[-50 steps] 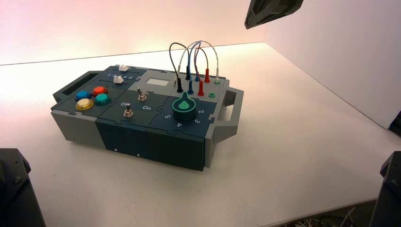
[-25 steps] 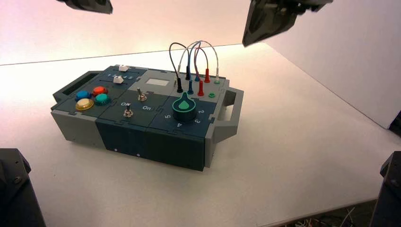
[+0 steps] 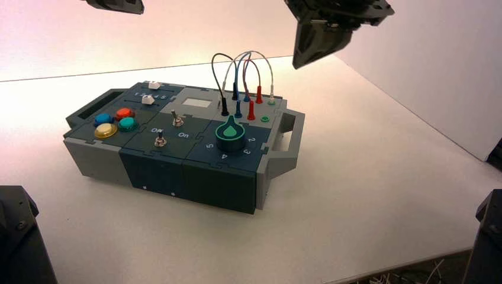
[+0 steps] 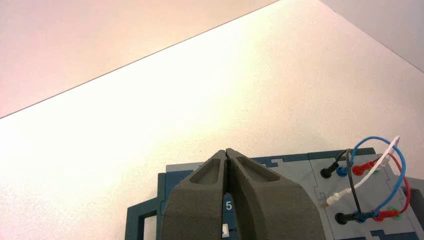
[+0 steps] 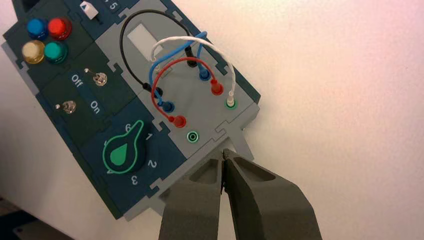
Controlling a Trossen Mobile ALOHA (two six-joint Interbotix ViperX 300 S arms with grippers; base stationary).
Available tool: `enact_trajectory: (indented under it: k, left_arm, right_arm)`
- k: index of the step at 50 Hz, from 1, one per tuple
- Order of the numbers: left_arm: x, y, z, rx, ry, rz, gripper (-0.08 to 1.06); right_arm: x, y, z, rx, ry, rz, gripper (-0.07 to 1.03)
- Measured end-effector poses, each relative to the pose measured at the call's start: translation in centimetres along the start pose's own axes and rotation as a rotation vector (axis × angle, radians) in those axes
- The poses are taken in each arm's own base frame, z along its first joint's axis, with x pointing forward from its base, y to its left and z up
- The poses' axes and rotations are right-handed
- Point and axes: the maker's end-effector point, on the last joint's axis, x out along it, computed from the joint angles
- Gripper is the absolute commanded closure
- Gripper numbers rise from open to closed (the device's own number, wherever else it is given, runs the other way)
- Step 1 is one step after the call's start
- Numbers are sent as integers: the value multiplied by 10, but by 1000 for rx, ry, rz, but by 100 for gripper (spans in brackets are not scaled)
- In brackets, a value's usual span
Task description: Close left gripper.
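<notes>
The box (image 3: 177, 171) stands turned on the white table. My left gripper (image 4: 227, 151) hangs high above the box's far left, over the slider part. Its fingers meet at the tips and hold nothing. In the high view only its edge (image 3: 115, 6) shows at the top left. My right gripper (image 5: 223, 152) is shut and empty, a little above the box's right handle (image 5: 235, 142). It shows at the top in the high view (image 3: 322, 35).
The box bears four round buttons (image 3: 115, 121), two toggle switches (image 3: 176, 120), a green-marked knob (image 3: 231, 135) and looped wires (image 3: 245, 77) in sockets. White walls rise behind and to the right. Parked arm bases (image 3: 21, 236) stand at the bottom corners.
My right gripper has come down and leftward into the high view. My left gripper's edge has entered at the top left since one second ago. The box has not moved.
</notes>
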Motion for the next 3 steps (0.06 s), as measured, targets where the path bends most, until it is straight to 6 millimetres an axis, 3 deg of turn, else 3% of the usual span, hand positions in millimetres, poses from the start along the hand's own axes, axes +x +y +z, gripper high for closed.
enact_trajectory:
  k: [3]
  left_arm:
    - [0,0,0,-2,0,1,100]
  right_arm:
    - [-1,1,6,-2,-12,3,98]
